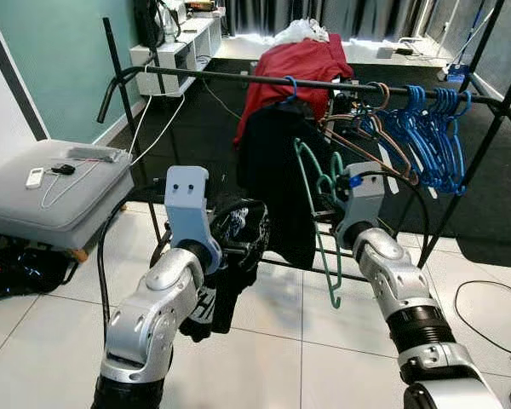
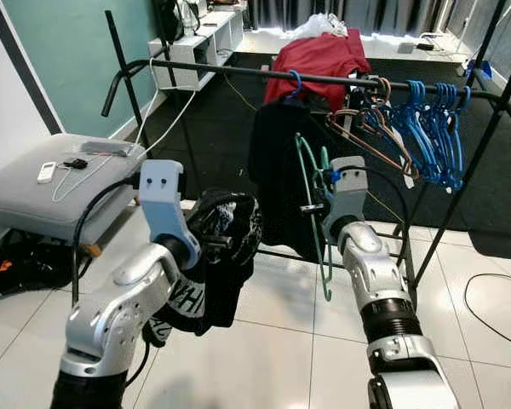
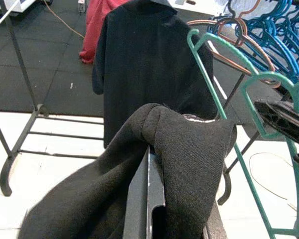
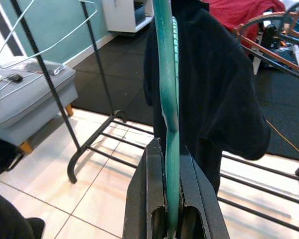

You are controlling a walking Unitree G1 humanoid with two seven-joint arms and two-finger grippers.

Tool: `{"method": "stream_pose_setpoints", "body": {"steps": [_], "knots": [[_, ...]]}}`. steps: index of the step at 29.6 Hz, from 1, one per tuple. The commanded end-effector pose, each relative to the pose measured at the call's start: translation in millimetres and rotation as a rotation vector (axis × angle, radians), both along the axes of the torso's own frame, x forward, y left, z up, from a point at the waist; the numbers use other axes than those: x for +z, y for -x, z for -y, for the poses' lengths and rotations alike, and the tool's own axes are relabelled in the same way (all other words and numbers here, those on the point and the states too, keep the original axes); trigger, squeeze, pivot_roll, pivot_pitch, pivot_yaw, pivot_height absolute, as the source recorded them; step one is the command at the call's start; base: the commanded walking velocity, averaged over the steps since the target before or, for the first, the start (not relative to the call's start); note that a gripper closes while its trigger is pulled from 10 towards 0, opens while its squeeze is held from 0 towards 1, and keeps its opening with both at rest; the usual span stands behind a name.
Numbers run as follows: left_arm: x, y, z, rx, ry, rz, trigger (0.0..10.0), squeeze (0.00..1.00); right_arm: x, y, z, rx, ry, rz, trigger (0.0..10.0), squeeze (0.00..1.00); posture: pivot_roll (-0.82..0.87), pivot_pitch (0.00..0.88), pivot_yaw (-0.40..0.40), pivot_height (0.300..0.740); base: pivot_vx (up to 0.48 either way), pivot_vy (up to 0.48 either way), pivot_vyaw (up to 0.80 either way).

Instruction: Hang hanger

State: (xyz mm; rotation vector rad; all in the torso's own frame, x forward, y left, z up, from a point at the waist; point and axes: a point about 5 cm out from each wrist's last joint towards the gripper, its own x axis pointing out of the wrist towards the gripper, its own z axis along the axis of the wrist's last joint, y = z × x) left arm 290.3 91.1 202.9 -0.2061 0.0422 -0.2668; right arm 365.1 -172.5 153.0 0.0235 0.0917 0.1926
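The clothes rack [image 1: 196,77] spans the scene from nine to three o'clock, its top rail running across at twelve. Behind that rail lies a red garment; on the rail hang a black shirt [image 1: 277,170] just below it, and at two o'clock a bunch of blue hangers [image 1: 430,128] with a brown hanger [image 1: 366,136] beside them. At nine o'clock sits a grey stool [image 1: 51,204] with a white remote [image 1: 35,177] on it.

The left gripper [image 3: 148,164] is at centre, its fingers clamped on a dark garment [image 3: 139,189] that is bunched and draped over them. The right gripper [image 4: 172,164], at about four o'clock from the shirt, has its fingers closed on the green hanger [image 1: 324,230], which hangs below the rail in front of the black shirt, its hook well under the bar.

By the look of it the task is roughly midway: hanger and garment are each in hand, but the garment is not on the hanger, and the hanger is not yet on the rail.
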Motion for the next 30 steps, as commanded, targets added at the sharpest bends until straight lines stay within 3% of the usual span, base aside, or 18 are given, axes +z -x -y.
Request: {"method": "stream_pose_setpoints", "body": {"steps": [1, 8, 23, 30], "knots": [[8.3, 1.0, 1.4, -0.016, 0.001, 0.030, 10.0, 0.00, 0.9, 0.7, 0.8, -0.008, -0.023, 0.022, 10.0, 0.00, 0.21, 0.000, 0.008, 0.740, 0.000, 0.000, 0.00], [13.1, -1.0, -1.2, -0.008, -0.003, 0.036, 10.0, 0.00, -0.7, -0.9, 10.8, -0.051, -0.039, 0.030, 10.0, 0.00, 0.21, 0.000, 0.008, 0.740, 0.000, 0.000, 0.00], [14.1, -1.5, -7.9, 0.013, -0.021, 0.043, 10.0, 0.00, 3.2, -10.5, -2.0, -0.017, -0.033, 0.037, 10.0, 0.00, 0.23, 0.000, -0.003, 0.740, 0.000, 0.000, 0.00], [12.5, -3.2, -0.9, -0.022, -0.013, 0.034, 10.0, 0.00, 2.7, -3.9, 13.2, -0.054, -0.023, 0.044, 10.0, 0.00, 0.18, 0.000, 0.026, 0.740, 0.000, 0.000, 0.00]]}}
